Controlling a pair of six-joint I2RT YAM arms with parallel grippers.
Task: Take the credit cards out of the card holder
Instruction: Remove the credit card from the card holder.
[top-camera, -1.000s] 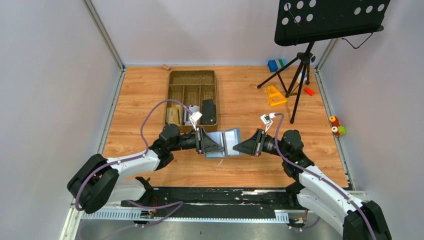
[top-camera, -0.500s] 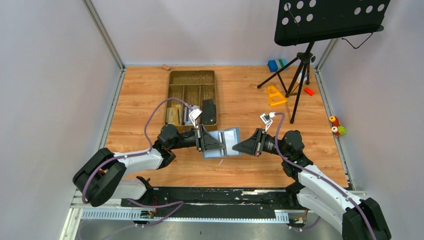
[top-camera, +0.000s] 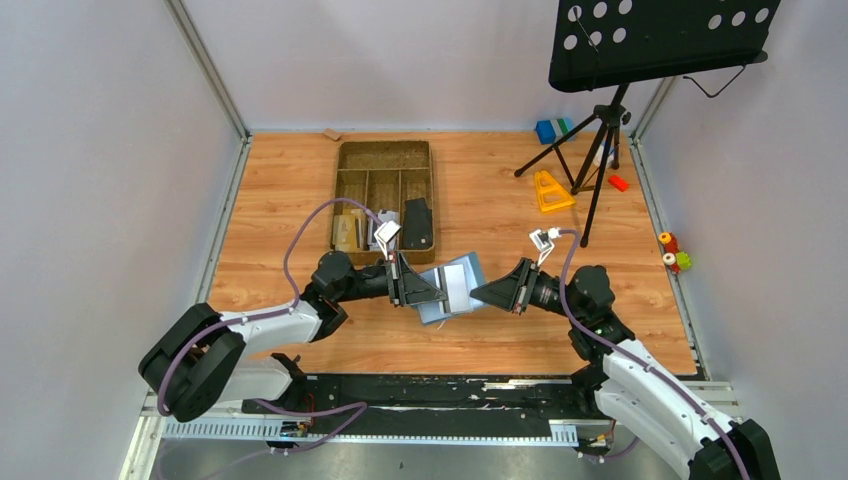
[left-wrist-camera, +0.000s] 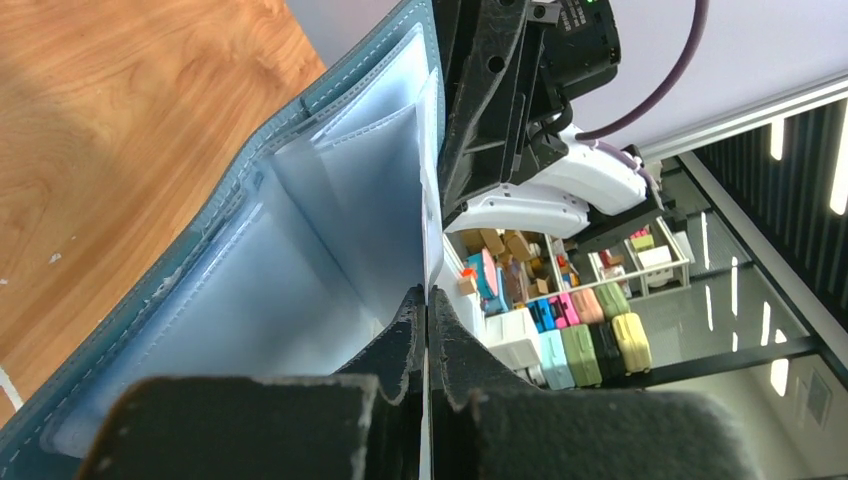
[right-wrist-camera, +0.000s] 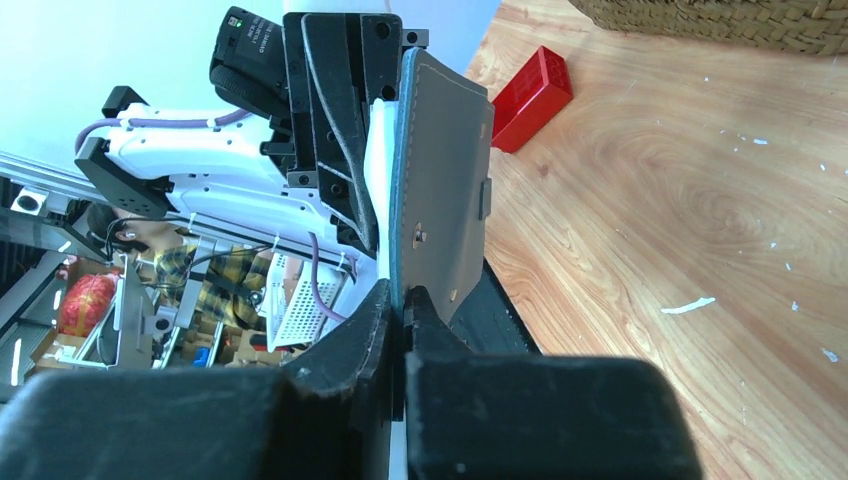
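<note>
The slate-blue card holder (top-camera: 452, 288) hangs open in the air between my two grippers, above the wooden table. My left gripper (top-camera: 438, 297) is shut on a thin pale inner leaf of it (left-wrist-camera: 330, 200); the fingertips (left-wrist-camera: 408, 320) are pressed together. My right gripper (top-camera: 477, 293) is shut on the edge of its grey-blue outer flap (right-wrist-camera: 445, 190). I cannot tell whether any card sits in its pockets. A tan card (top-camera: 348, 232) and grey cards (top-camera: 377, 236) lie in the near end of the brown tray (top-camera: 385, 150).
A red block (right-wrist-camera: 530, 98) lies on the table at the back right. A dark object (top-camera: 418, 225) sits in the tray. A music stand tripod (top-camera: 598, 150), a yellow wedge (top-camera: 550, 190) and a blue-and-green block (top-camera: 552, 130) stand at the back right.
The card holder has turned a little, its right end now higher and farther back. The right gripper has shifted slightly right. Both grippers keep their hold.
</note>
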